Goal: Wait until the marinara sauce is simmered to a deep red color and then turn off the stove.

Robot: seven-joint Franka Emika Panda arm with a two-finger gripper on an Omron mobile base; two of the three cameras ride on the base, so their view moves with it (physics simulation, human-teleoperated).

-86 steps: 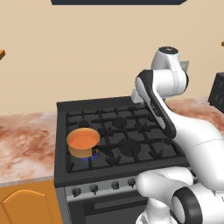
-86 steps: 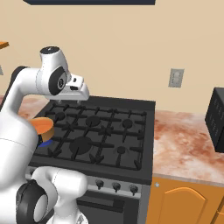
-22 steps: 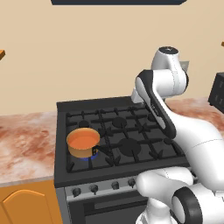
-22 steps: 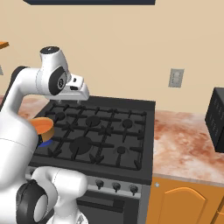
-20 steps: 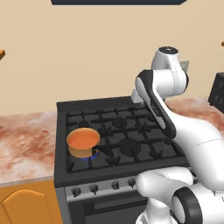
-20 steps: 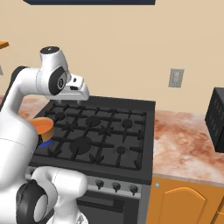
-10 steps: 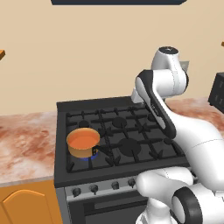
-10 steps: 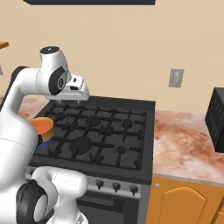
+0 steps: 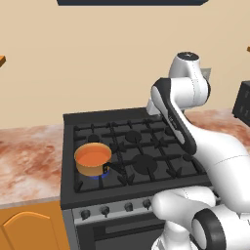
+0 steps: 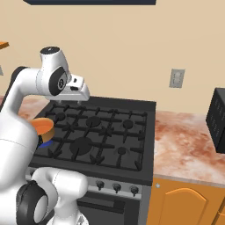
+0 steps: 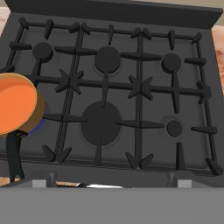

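The marinara sauce (image 9: 93, 156) is a flat orange disc in a small tan saucepan (image 9: 91, 169) on the front left burner of the stove (image 9: 146, 146). A blue flame (image 9: 100, 175) shows under the pan. In the hand view the sauce (image 11: 13, 107) lies at the left edge, its dark handle (image 11: 14, 157) pointing toward the stove's front. My gripper (image 10: 70, 102) hangs above the front middle of the stove, apart from the pan (image 10: 42, 127). Its fingertips (image 11: 51, 177) stand wide apart, so the gripper (image 11: 111, 179) is open and holds nothing.
Small dark knobs (image 9: 105, 211) line the silver stove front (image 10: 116, 186). Marbled counters flank the stove, left (image 9: 29, 161) and right (image 10: 184, 140). A black appliance (image 10: 218, 118) stands at the far right, a wall outlet (image 10: 177, 78) behind it. Orange cabinets (image 10: 184, 202) sit below.
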